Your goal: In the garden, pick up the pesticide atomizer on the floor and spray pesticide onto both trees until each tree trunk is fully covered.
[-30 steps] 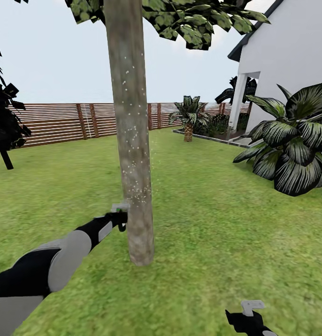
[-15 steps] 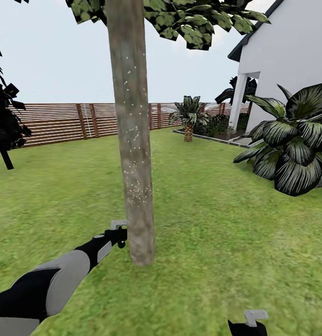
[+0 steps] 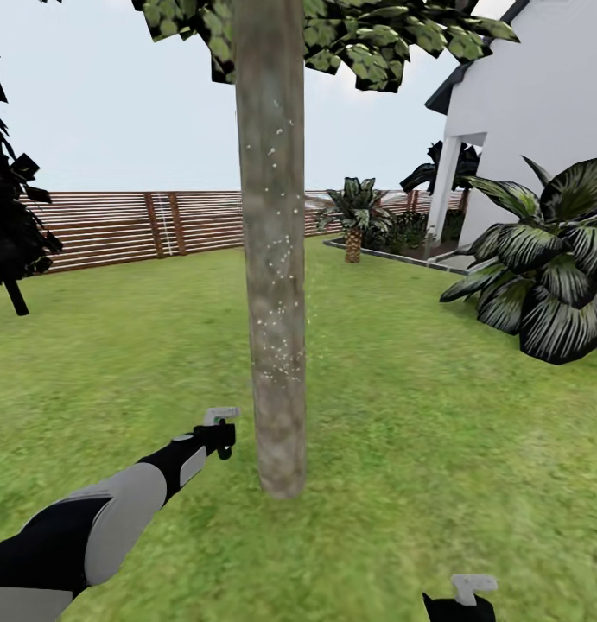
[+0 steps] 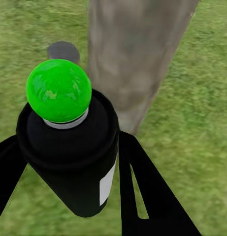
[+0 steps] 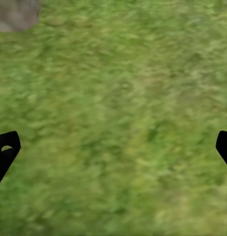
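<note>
While we face the tree trunk (image 3: pixel 275 259) on the lawn (image 3: pixel 436 415), our left gripper (image 4: pixel 69 162) clamps the pesticide atomizer (image 4: pixel 69 147).
Its green cap (image 4: pixel 58 90) points toward the trunk just beside it; a white label (image 4: pixel 107 183) shows no readable writing. Our right gripper (image 5: pixel 113 147) hangs spread wide over grass.

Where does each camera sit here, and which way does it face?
Head: on the head, looking forward and down at the trunk, lawn, fence; left gripper and right gripper show.
Left wrist: along the fingers clamping the atomizer, towards the trunk.
Right wrist: down at lawn between open fingertips.
Shared: head and left wrist see the trunk.
</note>
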Available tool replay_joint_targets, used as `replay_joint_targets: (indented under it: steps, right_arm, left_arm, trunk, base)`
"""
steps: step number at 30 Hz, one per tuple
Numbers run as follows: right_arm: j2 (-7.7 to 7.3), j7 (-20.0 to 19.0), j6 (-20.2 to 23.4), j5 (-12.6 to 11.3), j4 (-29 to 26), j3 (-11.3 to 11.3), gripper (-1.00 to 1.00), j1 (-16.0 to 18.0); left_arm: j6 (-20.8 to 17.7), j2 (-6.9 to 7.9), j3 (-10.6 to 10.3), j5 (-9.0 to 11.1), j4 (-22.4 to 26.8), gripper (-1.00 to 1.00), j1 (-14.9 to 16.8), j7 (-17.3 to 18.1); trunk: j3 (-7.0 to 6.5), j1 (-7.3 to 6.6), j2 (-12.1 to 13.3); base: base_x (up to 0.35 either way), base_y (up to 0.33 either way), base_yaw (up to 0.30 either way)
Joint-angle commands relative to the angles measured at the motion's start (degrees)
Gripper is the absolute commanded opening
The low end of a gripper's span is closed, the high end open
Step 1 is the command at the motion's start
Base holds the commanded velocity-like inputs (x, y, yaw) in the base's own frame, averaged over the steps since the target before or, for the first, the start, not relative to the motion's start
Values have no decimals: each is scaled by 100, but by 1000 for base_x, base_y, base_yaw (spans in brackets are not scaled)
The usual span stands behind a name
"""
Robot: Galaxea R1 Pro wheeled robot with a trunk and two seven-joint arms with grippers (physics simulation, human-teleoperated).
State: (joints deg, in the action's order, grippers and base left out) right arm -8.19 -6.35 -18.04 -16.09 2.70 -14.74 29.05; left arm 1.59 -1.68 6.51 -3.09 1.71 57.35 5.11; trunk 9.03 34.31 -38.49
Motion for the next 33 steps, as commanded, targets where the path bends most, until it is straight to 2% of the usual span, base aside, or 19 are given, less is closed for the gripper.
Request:
replay_joint_targets:
  steps: [1,19,24,33]
  right_arm:
    - [1,-41,-42,-61,28,-32,100,13]
    - [1,-49,-35,-61,28,-37,100,13]
    - [1,-50,-38,-61,28,-37,100,13]
    - [1,-50,-34,-61,28,-37,100,13]
  left_arm:
    - [17,1,43,-43,-4,-100,5,16]
    - [9,1,43,-43,-6,-100,5,16]
    - [9,1,43,-43,-6,-100,5,16]
    - [0,-1,43,-41,-7,-100,5,17]
  trunk:
    - [9,4,-8]
    - [9,4,-8]
    - [9,4,-8]
    - [9,4,-8]
  base:
    - [178,319,-183]
    - [35,344,-281]
    - [-1,350,-103]
    - [-86,350,-266]
